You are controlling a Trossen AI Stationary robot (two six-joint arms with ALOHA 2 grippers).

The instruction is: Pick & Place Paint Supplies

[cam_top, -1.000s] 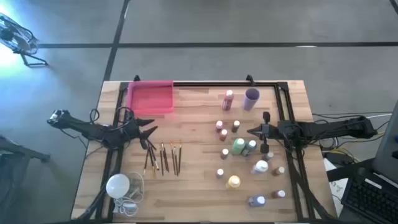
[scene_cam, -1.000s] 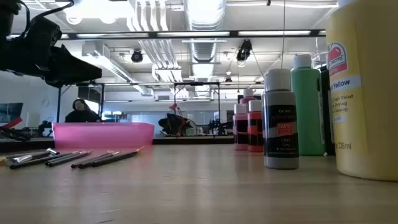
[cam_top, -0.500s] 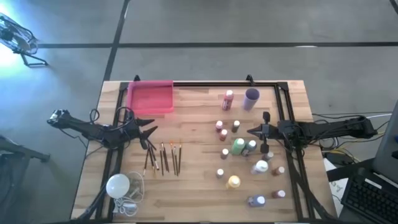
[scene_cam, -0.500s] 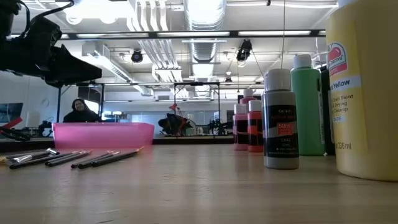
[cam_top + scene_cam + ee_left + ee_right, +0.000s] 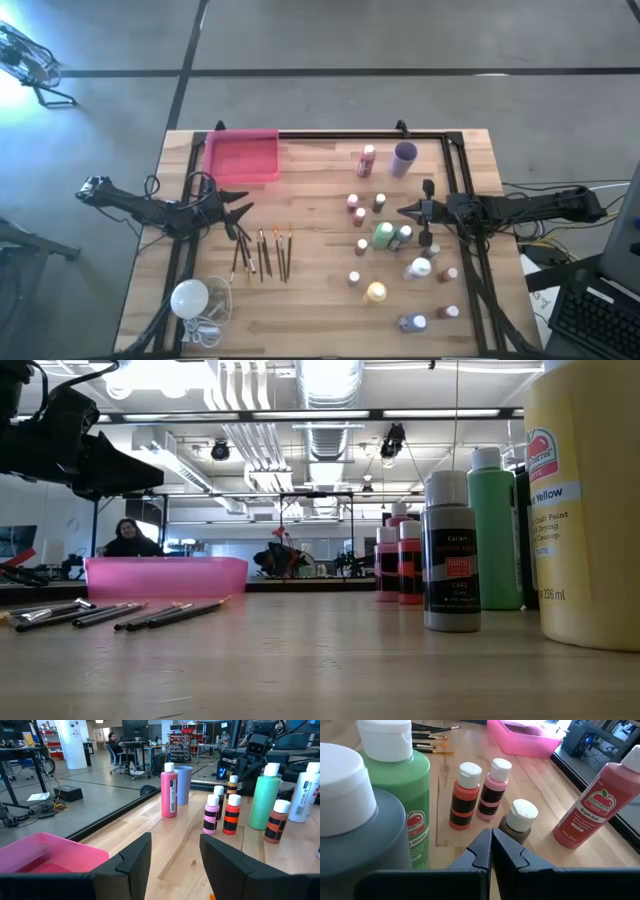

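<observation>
I have the wooden table [image 5: 320, 300] split in two: paint bottles [image 5: 385, 235] crowd the right half near my right gripper [image 5: 408, 211], paintbrushes [image 5: 262, 253] lie in a loose row on the left by my left gripper [image 5: 240, 205], so each arm probably serves its own side. The pink tray [image 5: 243, 157] at the far left corner looks empty, presumably the drop-off. Left fingers are spread, holding nothing; right fingers are pressed together, hovering among the bottles.

Ahead of the dark right gripper [image 5: 491, 851] stand a green bottle [image 5: 400, 795], an orange bottle with black bands [image 5: 463, 802] and a pink one banded black [image 5: 492, 795], all white-capped. Beyond them lies the pink tray [image 5: 522, 740]; off to the gripper's side stands a red bottle [image 5: 592, 805].
</observation>
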